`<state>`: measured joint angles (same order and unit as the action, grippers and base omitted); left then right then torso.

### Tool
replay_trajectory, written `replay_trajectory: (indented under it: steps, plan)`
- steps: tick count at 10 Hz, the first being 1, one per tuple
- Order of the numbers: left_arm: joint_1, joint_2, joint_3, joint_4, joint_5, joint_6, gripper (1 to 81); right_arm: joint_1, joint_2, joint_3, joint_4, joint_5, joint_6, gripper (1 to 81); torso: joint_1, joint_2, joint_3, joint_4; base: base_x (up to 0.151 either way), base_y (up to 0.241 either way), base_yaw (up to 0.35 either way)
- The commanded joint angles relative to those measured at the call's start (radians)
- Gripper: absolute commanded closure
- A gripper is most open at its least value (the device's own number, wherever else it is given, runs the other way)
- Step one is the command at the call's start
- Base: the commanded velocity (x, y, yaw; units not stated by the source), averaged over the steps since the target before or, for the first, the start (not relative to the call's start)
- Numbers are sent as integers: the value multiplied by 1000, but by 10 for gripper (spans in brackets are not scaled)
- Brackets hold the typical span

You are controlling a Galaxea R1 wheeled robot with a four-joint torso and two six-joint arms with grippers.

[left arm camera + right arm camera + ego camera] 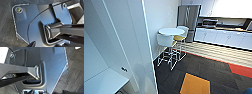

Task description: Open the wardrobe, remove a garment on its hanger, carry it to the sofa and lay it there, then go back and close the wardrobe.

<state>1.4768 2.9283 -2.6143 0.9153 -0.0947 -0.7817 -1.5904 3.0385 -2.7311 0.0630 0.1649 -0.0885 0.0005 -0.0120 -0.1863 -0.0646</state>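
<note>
Currently I am logging: wardrobe (121,37) looming white, just beside me on my left, round table (171,31) with stools (166,47) ahead, pincer state untellable both arms, risking a base scrape against the wardrobe when turning.

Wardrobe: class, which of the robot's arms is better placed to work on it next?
Probably the left. The tall white wardrobe stands on the robot's left in the head view; dark carpet and white stools lie to the right.
</note>
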Motion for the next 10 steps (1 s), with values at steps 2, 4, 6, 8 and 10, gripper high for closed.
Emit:
replay_trajectory:
  steps: [2,4,6,8,10]
  plan:
    - [-20,-4,2,8,41,9,10,17,-2,-2,0,-54,0,10,0,0,0,0,0,0,297]
    - [-20,-3,2,8,43,9,10,17,-2,-2,-2,-54,-2,10,0,0,0,0,0,0,297]
    - [-20,-3,2,8,43,9,10,16,-1,-2,-2,-56,-2,10,0,0,0,0,0,0,297]
    - [-19,-3,2,10,44,10,10,16,-1,-2,0,-56,-2,10,0,0,0,0,0,0,296]
    - [-19,-1,2,8,44,10,10,17,1,-2,-2,-58,-2,10,1,0,0,0,0,0,297]
